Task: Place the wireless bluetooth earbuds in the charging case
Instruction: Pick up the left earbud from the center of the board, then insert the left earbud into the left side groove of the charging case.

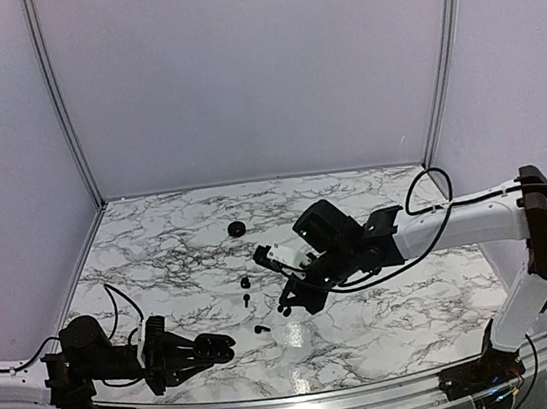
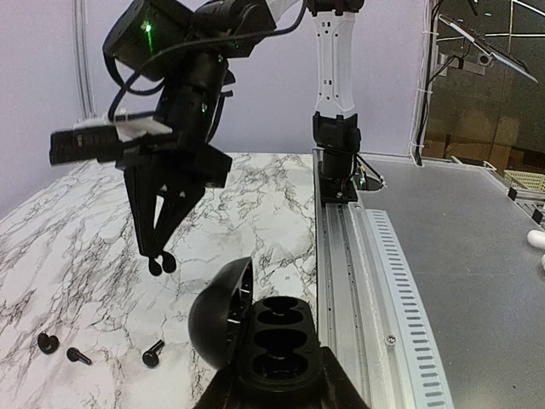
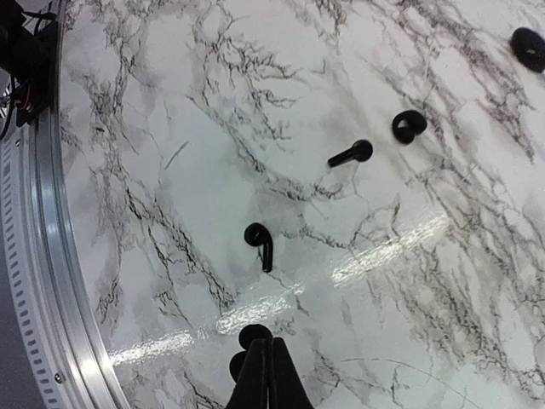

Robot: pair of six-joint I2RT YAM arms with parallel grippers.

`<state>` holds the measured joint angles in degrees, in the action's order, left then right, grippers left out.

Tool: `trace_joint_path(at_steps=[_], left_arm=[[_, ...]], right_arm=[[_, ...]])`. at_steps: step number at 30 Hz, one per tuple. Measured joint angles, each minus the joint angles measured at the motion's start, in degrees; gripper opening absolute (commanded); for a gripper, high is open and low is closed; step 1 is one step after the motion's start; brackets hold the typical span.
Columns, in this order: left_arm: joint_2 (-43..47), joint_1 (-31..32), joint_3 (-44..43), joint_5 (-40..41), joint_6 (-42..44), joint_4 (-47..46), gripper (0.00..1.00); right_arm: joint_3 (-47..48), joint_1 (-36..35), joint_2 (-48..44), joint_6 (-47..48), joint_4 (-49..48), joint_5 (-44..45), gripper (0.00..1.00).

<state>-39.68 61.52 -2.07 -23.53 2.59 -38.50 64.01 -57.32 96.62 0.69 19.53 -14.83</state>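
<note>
Black moulded plastic makes up every task item, set against the white marbled table (image 1: 159, 250). The charging case (image 2: 277, 336) is clamped between the jaws of the left gripper (image 1: 200, 353), with its lid (image 2: 220, 317) swung open and its recesses turned upward; these appear unfilled. Above the case and a little beyond it, the right gripper (image 2: 161, 263) is seen with its jaws pressed together, a small rounded lump projecting at the tips. What that lump is, and whether anything is held there, cannot be made out. Three loose earbuds (image 2: 48, 342) (image 2: 78, 355) (image 2: 153, 352) lie on the table beyond the case, apart from one another and clear of it. A black disc (image 1: 237, 229) lies farther off again. Each bud is judged very light, rigid and smooth-skinned, so it is likely to roll on its bulb or squirt out of a pinch. The straight stem is judged the better place to take hold, across its flanks, with modest force. The case is judged light enough to skid if pressed while unsupported, so the clamp on it is warranted. Alignment of bud to recess is expected to be tight.
</note>
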Motion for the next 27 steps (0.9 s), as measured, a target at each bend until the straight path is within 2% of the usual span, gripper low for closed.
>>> trace_joint_path(at_steps=[9,17,27], left_arm=[[-0.02,0.0,0.0,0.07,0.0,0.0,0.0],[-3.87,0.0,-0.04,0.46,0.02,0.04,0.0],[-3.08,0.0,-0.07,-0.02,1.79,-1.66,0.0]], right_arm=[[-0.92,0.0,-4.17,2.91,-1.49,3.67,0.0],[-2.16,-0.63,-9.64,5.46,-1.9,3.32,0.0],[-2.12,-8.07,-14.84,8.66,-3.21,2.97,0.0]])
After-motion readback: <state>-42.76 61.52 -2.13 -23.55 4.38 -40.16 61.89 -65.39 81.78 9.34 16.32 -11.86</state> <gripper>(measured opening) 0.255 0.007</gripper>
